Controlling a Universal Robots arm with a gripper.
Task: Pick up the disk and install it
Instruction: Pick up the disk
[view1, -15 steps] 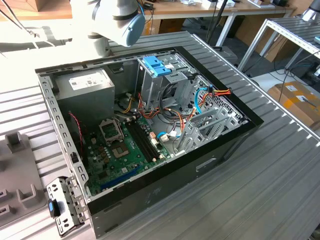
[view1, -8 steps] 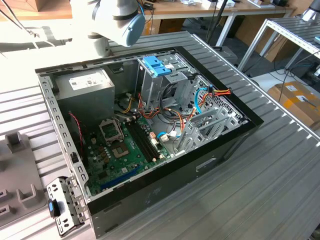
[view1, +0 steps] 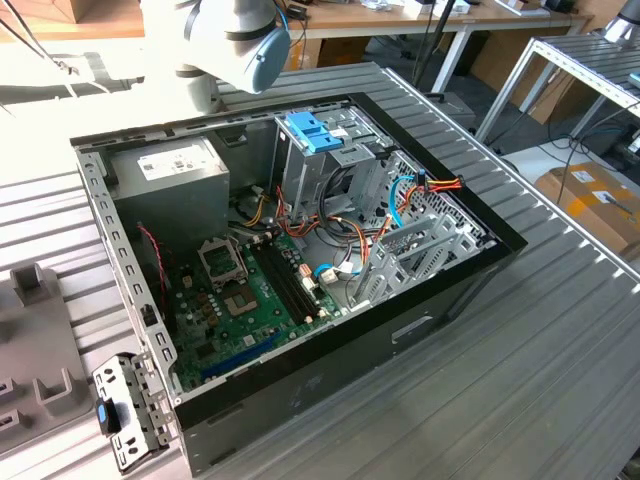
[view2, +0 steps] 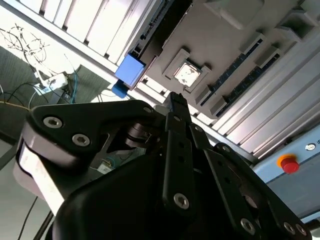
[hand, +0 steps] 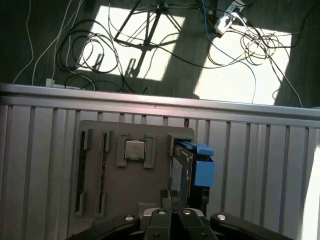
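Can see the disk (hand: 181, 165) up on its edge in a slot of the grey tray (hand: 100, 170), blue rail (hand: 202, 169) on its end, a little square chip (hand: 134, 149) in the next holder. Close by, the gripper (hand: 167, 194), squeezed closed, with nothing in it. Open computer case (view1: 420, 330) beside the tray.

Sunlight from ten o'clock bleaches the ribbed silver aluminium table (view1: 40, 215) to white glare in the exterior view. In the first wrist view, bright sun patches and wiry shadows cross the dark carpeted floor (hand: 40, 45). The black metal gripper (view2: 173, 102) sits shadowed in the second wrist view.
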